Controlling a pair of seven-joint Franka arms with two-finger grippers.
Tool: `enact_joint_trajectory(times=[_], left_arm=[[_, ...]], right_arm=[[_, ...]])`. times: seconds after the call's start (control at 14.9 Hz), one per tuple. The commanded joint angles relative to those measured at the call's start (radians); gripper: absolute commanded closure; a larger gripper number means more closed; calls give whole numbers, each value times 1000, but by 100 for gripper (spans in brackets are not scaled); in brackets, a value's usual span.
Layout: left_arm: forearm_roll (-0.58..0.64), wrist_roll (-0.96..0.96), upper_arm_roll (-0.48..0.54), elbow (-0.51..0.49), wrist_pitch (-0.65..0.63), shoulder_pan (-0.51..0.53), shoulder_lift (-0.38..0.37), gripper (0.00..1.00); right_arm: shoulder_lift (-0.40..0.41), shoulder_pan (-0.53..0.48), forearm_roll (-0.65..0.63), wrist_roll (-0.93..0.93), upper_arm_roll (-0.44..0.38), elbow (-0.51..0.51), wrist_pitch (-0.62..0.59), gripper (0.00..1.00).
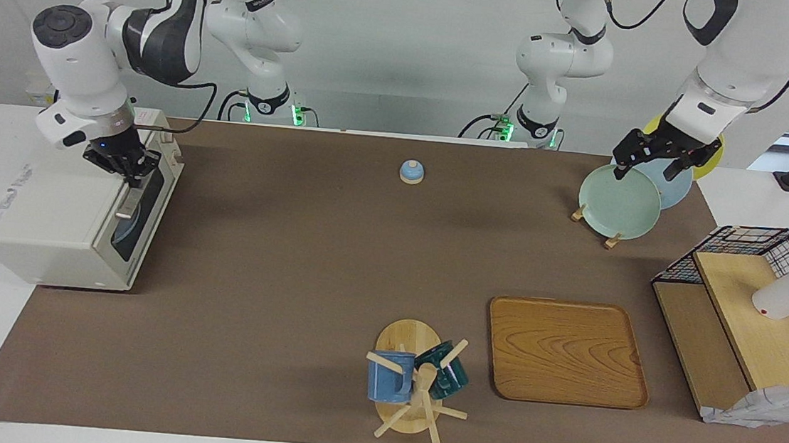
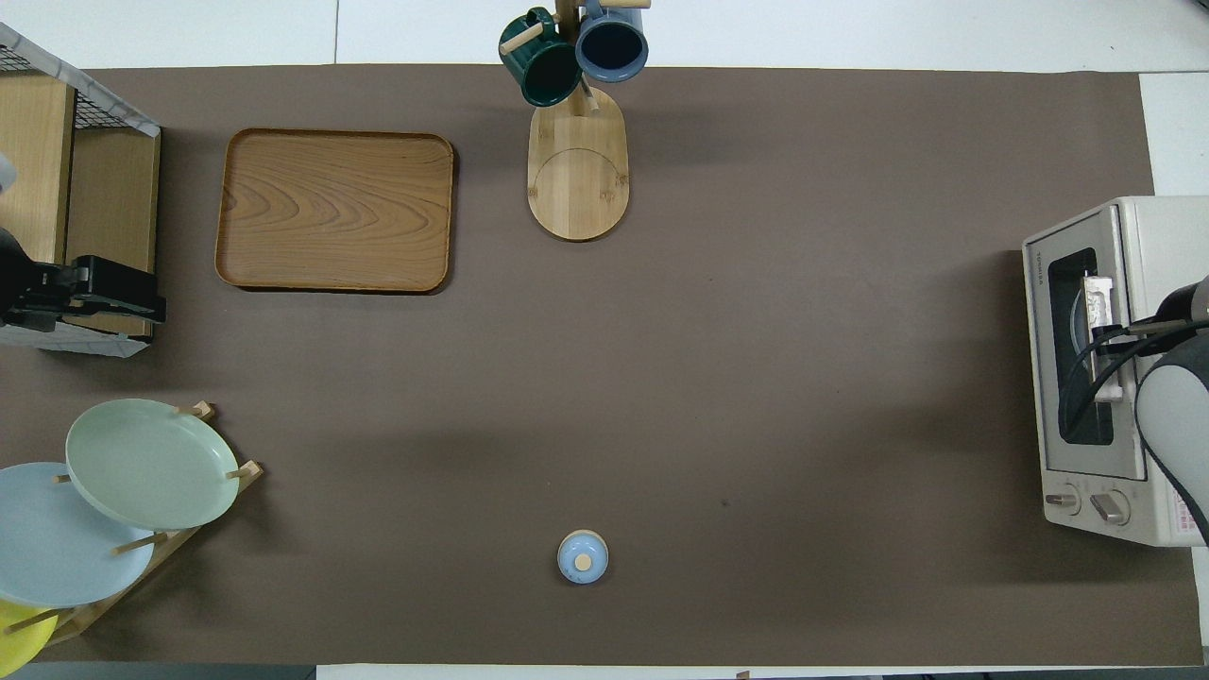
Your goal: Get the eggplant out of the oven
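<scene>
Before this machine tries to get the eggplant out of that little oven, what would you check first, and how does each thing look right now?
1. Door of the boxy off-white toaster oven: shut, so not ok yet.
2. Right pincer at the silver bar handle: it is by the door's top edge; a firm hold, cannot tell.
3. Eggplant inside: only something round and bluish shows through the dark glass; cannot tell.
4. Brown mat in front of the door free for it to swing down: ok.
5. Left pincer out of the way, high up near the pale green plate in the wooden rack: ok.
</scene>
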Motion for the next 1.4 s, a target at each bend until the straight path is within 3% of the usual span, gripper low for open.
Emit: enact_joint_trajectory(times=[0.0,0.07,0.74,0.8,0.87,1.34], left_arm=[[-15,11,-10,-6,12,19,-3,65],[-15,10,-10,-6,12,19,-3,97],[-17,5,-10,-3,11,19,-2,100],[-17,13,-10,-6,14,17,-3,71],[-17,16,-10,-6,15,16,-3,1],[-40,13,-10,-5,22,19,-2,0]], right_arm=[[44,-6,-14,13,6,-61,83,100],[47,-5,-12,16,7,-61,88,100],[156,92,4,64,9,-79,251,100],[155,107,4,71,9,-98,288,100],[155,121,6,88,9,-106,305,100],[227,123,66,101,9,-118,379,100]])
